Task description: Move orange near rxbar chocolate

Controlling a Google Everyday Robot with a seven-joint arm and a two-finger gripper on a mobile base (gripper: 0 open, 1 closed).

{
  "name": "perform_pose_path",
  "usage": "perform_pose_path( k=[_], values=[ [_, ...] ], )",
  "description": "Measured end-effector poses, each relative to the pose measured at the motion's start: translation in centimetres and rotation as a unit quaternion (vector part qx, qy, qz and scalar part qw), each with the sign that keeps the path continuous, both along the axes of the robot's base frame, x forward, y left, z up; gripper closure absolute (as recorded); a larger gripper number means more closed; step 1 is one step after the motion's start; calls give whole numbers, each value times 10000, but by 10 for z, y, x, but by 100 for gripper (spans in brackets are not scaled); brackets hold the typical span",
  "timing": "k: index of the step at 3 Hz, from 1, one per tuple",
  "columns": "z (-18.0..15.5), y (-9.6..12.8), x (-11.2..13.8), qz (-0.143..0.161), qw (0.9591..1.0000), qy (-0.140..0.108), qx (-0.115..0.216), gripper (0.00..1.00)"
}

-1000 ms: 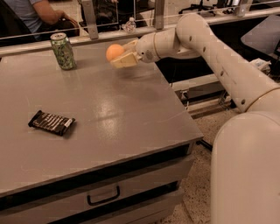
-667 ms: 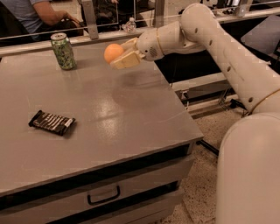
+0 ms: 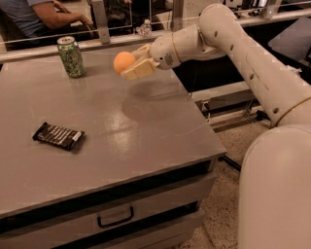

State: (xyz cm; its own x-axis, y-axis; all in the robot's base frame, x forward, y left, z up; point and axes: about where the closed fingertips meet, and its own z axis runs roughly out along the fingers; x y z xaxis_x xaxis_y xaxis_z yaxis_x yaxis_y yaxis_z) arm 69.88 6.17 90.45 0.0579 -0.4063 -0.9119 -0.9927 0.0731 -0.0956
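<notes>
near to far. drawer handle (image 3: 115, 217) is seen below the counter's front edge. rxbar chocolate (image 3: 58, 136) is laid flat on the counter (image 3: 160, 146), close to the left edge and about midway between the front-left and far-left corners. its long axis is run slantwise, dark end towards the left edge, white end towards the front edge. nothing is touching it.

orange (image 3: 122, 62) is held off the surface, over the far half of the counter, near the far edge and right of centre. it is clamped between the two fingers of the gripper (image 3: 132, 63), one above and one below. the height is hard to read from this angle, but the shadow cast on the counter below suggests it is well clear.

key relation: the bar lies from the gripper diagonally, towards the front-left corner, well apart. the carry is judged to need a sweep left and forward, then a descent. the set-down is best made off the bar's long side, since the fruit can roll. only one arm is fitted, reaching in over the right edge.

green can (image 3: 71, 57) is stood upright near the far-left corner, off the direct line. a person (image 3: 34, 14) is seated beyond the far edge.

against the earlier frames: the orange has been shifted only slightly left and a touch lower, grip unchanged. bar and can are unmoved.
</notes>
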Motion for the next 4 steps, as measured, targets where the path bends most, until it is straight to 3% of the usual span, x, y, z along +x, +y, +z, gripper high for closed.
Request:
perform_pose_path(
  k=[1,2,4],
  values=[
    [-3,8,-8,148,9999,76,19,100],
    [-11,36,-29,517,9984,208,118,100],
    [-24,71,-53,857,9955,322,232,100]
  ],
)
